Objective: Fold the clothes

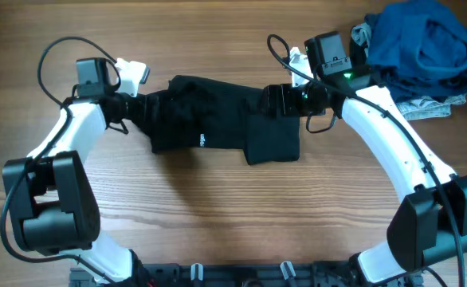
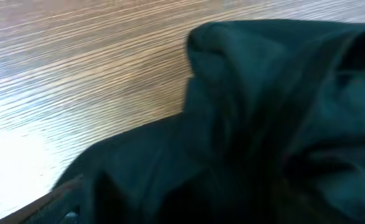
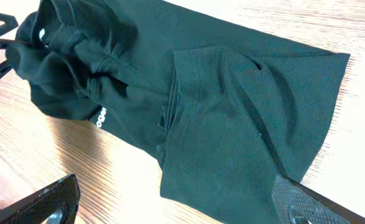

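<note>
The black T-shirt [image 1: 209, 119] lies across the middle of the table. Its left end is bunched and its right part is folded over flat. Its small white logo [image 1: 203, 141] faces up near the front edge. My left gripper [image 1: 138, 104] is at the bunched left end and is nearly wide open. In the left wrist view the T-shirt [image 2: 263, 112] hides the fingers. My right gripper [image 1: 275, 102] is above the folded right part. In the right wrist view it [image 3: 179, 205] is wide open and empty, with the T-shirt [image 3: 220, 112] and logo [image 3: 100, 117] spread below.
A pile of other clothes sits at the back right corner: a blue garment [image 1: 421, 40] on top and a grey one [image 1: 425, 108] under it. Bare wood table [image 1: 217, 207] lies in front of the shirt.
</note>
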`<state>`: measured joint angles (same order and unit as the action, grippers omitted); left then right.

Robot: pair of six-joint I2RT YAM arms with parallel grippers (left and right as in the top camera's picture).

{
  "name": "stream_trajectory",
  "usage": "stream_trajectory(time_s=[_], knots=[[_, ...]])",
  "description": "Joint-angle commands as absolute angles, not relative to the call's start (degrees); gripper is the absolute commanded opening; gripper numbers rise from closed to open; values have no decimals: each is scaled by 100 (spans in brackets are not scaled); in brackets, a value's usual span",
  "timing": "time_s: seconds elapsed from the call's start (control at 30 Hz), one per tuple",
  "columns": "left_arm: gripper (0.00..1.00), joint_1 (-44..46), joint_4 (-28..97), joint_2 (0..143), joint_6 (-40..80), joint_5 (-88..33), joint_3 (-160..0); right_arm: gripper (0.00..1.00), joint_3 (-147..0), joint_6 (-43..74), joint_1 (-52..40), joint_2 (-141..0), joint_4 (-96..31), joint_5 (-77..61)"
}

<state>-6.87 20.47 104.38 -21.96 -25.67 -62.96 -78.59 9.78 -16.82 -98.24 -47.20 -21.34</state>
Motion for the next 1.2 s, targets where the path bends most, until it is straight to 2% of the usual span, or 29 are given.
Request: stream_trajectory(time_s=[0.0, 0.17, 0.27, 0.4, 0.5, 0.57, 0.7, 0.73, 0.83, 0.87, 0.97, 1.17], knots=[[88, -727, 2034, 10503, -2235, -3454, -6372, 100, -7950, 915, -1684, -9760, -4790, -2056], [83, -934, 2056, 10501, -2233, -4178, -6372, 100, -7950, 917, -1684, -9760, -4845, -2056], [87, -1280, 2126, 10501, -2235, -4755, -6372, 100, -7950, 919, -1684, -9760, -4851, -2056], [93, -1319, 2536, 10508, -2707, -4628, -6372, 100, -7950, 1026, -1684, -9760, -4849, -2058], [96, -1063, 2528, 10615, -2709, -3970, -6370, 99, -7950, 1068, -1684, -9760, -4851, -2058], [91, -943, 2460, 10768, -2875, -3747, -6372, 100, -7950, 1066, -1684, -9760, -4851, -2058], [86, -847, 2084, 11284, -2873, -3492, -6372, 100, -7950, 1066, -1684, -9760, -4869, -2056], [83, -847, 2025, 11358, -2873, -3481, -6372, 100, -7950, 1070, -1684, -9760, -4866, -2056], [50, -851, 1828, 11378, -2799, -3437, -6372, 100, -7950, 1066, -1684, -9760, -4849, -2056], [26, -864, 1728, 11378, -2781, -3439, -6372, 99, -7950, 1068, -1684, -9760, -4845, -2056], [4, -862, 1553, 11319, -2504, -3413, -6383, 99, -7950, 1066, -1684, -9760, -4849, -2056], [4, -845, 1643, 10396, -1594, -3413, -6420, 99, -7950, 1061, -1684, -9760, -4849, -2056]])
